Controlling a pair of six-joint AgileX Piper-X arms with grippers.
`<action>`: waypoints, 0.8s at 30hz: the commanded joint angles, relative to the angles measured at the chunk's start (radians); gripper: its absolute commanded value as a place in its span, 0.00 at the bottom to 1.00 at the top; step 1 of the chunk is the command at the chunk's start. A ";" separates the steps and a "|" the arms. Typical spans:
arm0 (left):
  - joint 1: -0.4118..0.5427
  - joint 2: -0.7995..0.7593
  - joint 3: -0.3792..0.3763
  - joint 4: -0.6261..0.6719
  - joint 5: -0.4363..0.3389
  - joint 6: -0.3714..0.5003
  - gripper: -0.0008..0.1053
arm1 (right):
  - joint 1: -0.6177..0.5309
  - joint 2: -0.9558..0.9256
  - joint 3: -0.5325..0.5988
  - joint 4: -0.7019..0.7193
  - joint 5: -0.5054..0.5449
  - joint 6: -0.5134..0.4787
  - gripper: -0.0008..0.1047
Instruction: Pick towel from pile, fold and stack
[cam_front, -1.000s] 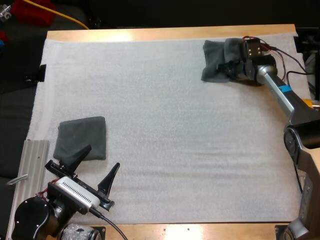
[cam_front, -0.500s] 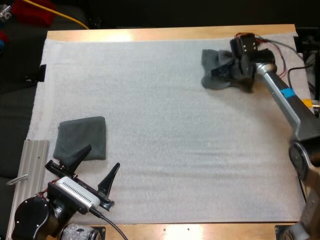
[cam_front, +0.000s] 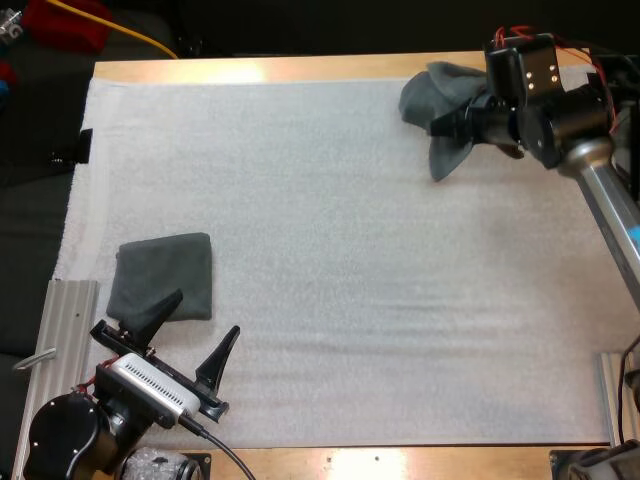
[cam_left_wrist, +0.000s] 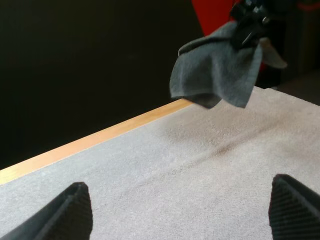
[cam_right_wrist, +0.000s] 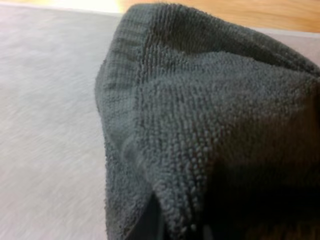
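Crumpled towel (cam_front: 428, 96) aloft; folded towel (cam_front: 162, 277) flat

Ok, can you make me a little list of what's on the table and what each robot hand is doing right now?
right gripper: shut on the crumpled towel, near the far right corner of the mat
crumpled towel: hanging in the air, clear of the mat
left gripper: open, holding nothing, at the near left
folded towel: lying flat on the mat, just beyond the left gripper
table: wooden, covered by the white mat
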 joint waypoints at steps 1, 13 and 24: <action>-0.005 0.000 -0.007 -0.009 0.006 -0.011 0.66 | 0.018 -0.041 -0.008 0.036 -0.011 -0.008 0.01; -0.005 0.000 -0.007 -0.009 0.006 -0.018 0.66 | 0.217 -0.162 -0.005 0.241 -0.029 -0.010 0.01; -0.005 0.000 -0.007 0.033 0.006 -0.018 0.66 | 0.376 -0.162 0.093 0.251 -0.052 -0.255 0.01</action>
